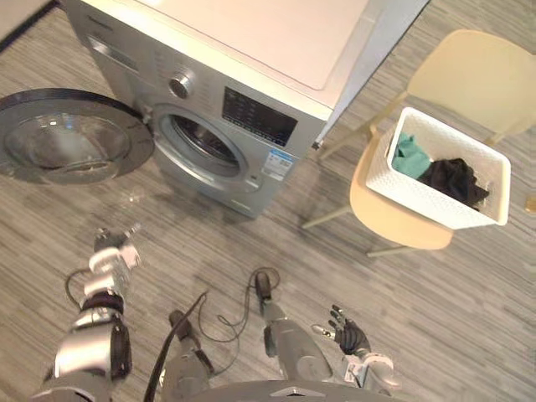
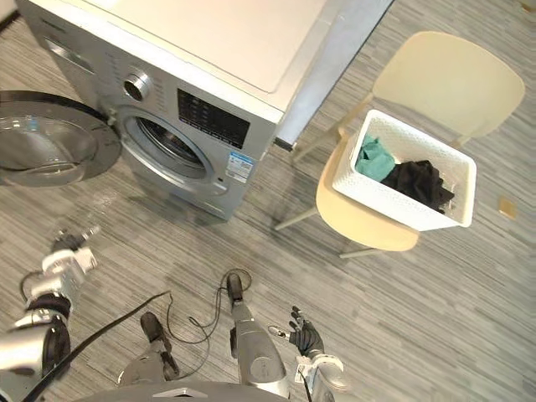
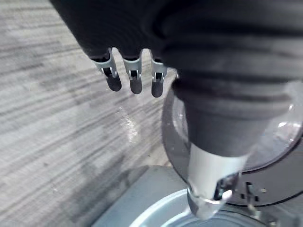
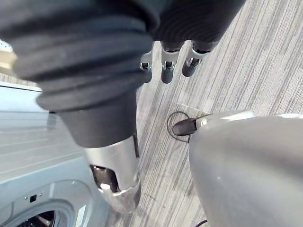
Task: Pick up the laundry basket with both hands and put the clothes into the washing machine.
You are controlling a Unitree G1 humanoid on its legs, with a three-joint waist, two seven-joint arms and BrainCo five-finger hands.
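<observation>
A white laundry basket (image 1: 392, 186) stands on the seat of a beige chair (image 1: 469, 77) at the right, holding a teal garment (image 1: 410, 157) and a black garment (image 1: 455, 180). The silver front-loading washing machine (image 1: 243, 105) sits at the upper left, its round door (image 1: 71, 138) swung wide open to the left and the drum opening (image 1: 198, 144) exposed. My left hand (image 1: 113, 254) hangs low at the left, below the door, fingers (image 3: 135, 80) relaxed and empty. My right hand (image 1: 350, 335) hangs low near the bottom centre, fingers (image 4: 165, 68) loose, far from the basket.
Grey striped wood floor (image 1: 469, 318) surrounds everything. The chair's legs (image 1: 331, 213) spread between the washer's right corner and the basket. The open door juts out over the floor at the left. A pale wall panel (image 1: 385, 33) runs beside the washer's right side.
</observation>
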